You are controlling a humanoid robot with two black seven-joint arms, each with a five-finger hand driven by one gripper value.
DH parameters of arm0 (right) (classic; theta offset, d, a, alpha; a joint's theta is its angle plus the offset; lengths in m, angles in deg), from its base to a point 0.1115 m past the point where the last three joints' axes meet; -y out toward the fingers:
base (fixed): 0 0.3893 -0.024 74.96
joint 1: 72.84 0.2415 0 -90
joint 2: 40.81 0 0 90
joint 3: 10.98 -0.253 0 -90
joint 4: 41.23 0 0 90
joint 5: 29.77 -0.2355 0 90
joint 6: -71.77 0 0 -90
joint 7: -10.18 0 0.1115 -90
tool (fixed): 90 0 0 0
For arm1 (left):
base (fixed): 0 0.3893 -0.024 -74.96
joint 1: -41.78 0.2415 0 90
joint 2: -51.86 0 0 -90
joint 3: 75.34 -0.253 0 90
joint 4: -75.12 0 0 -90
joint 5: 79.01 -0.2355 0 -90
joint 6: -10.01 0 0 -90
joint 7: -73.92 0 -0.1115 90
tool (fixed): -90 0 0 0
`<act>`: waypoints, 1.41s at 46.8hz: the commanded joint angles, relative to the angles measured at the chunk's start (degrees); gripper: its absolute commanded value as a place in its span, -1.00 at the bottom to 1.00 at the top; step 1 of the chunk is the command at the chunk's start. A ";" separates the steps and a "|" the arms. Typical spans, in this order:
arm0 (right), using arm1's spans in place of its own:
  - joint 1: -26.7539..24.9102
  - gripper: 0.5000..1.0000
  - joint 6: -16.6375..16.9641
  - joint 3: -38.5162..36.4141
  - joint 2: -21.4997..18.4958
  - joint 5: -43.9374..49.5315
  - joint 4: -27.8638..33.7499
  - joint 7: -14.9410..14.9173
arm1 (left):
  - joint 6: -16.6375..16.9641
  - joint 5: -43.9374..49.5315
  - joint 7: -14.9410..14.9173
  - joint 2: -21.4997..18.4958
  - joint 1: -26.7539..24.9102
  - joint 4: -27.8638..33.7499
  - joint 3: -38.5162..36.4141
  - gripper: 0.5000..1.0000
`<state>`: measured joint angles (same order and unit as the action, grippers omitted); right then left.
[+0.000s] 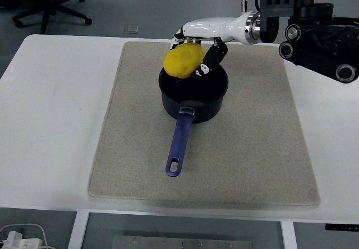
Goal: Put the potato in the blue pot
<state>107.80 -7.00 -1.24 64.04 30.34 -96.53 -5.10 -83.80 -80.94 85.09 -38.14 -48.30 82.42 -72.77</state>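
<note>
Potato [183,60], yellow, is held in the curled fingers [208,58] of the right hand [197,41], above the far-left rim of the blue pot [193,96]. Pot is set on a beige mat [247,148], handle pointed toward the near edge. Mat is laid on the white table [50,120]. Office chair [50,2] is seen far left.
</note>
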 commanded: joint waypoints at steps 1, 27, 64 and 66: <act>-0.11 -1.00 -0.07 -0.06 -0.88 0.01 0.37 -0.01 | -0.06 0.00 0.00 0.00 -0.01 0.00 -0.02 0.98; -5.30 0.61 -2.00 -0.41 -3.08 0.01 5.20 -0.10 | -0.06 0.00 0.00 0.00 -0.01 0.00 -0.02 0.99; -5.65 0.69 -2.88 -0.59 -2.38 -0.08 5.20 -0.10 | 0.03 0.00 0.00 0.00 -0.01 0.00 -0.02 0.98; -5.56 0.69 -3.23 -1.03 -2.11 -0.08 5.20 -0.10 | -0.06 0.00 0.00 0.00 -0.01 0.00 -0.02 0.98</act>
<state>102.16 -9.74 -1.67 61.52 30.34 -91.33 -5.21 -83.79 -80.94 85.09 -38.14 -48.32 82.42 -72.77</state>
